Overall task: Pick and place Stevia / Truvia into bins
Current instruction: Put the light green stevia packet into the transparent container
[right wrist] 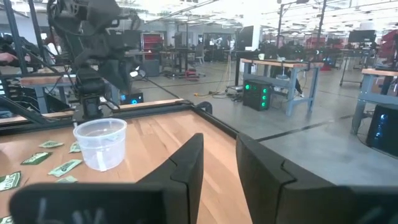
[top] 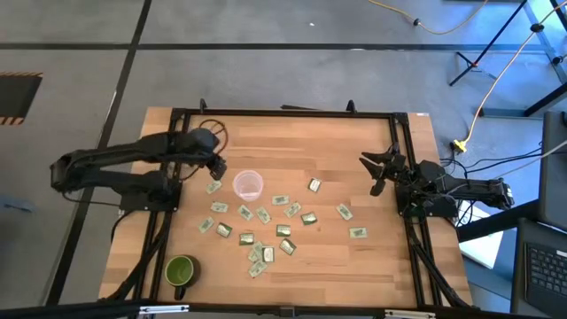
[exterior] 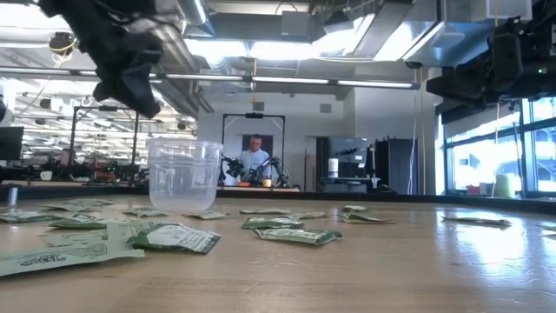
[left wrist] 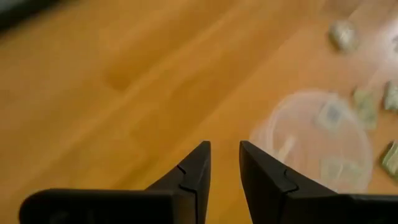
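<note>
Green-white sachets (top: 282, 231), print unreadable, clear cup (top: 248, 184), left pincer (top: 215, 166) beside

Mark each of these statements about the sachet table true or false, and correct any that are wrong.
1. The clear cup stands upright on the table. True.
2. The left gripper holds a sachet. False: in the left wrist view its fingers are slightly apart with nothing between them.
3. The green mug sits at a near corner of the table, apart from the cup. True.
4. All the sachets are already in the cup. False: many lie scattered on the wood around it.
5. The right gripper is over the cup. False: it waits at the right side of the table, well away from the cup.
</note>
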{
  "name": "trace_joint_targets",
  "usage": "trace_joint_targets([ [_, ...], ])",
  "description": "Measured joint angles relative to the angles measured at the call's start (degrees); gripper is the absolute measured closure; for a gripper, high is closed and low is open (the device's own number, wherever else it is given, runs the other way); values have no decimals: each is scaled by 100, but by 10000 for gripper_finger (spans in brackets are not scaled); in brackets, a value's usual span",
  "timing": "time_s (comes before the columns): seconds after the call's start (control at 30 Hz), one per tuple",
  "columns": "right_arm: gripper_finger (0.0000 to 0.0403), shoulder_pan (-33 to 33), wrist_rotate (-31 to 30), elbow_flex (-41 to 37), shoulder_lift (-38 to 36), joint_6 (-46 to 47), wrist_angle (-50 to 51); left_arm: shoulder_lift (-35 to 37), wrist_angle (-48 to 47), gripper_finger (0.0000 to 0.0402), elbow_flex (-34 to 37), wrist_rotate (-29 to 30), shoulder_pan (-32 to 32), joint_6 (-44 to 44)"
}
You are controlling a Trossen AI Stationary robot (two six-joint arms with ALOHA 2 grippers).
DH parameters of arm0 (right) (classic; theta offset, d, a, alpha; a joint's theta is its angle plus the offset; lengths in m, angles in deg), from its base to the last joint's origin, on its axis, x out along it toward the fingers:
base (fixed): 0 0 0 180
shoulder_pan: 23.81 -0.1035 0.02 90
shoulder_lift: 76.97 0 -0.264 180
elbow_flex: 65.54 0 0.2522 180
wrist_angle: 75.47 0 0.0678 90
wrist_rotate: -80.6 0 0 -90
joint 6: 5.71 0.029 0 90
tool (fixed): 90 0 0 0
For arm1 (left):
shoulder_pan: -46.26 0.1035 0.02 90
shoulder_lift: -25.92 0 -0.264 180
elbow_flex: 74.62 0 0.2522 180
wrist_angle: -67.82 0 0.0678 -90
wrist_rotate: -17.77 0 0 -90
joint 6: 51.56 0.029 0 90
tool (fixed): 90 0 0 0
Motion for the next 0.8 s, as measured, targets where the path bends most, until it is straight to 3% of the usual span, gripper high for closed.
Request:
trace_joint_targets([
  [0.23, 304, 0, 9, 0, 2, -155, 60, -1241, -846, 323, -202, -694, -59, -730],
  [0.57, 304, 0, 13, 0, 4, -173, 59, -2339, -1093, 323, -202, -232, -2, -1055],
  [0.8, 304, 0, 12, -1, 4, -236, 54, -2865, -746, 323, -202, -86, 151, -1055],
])
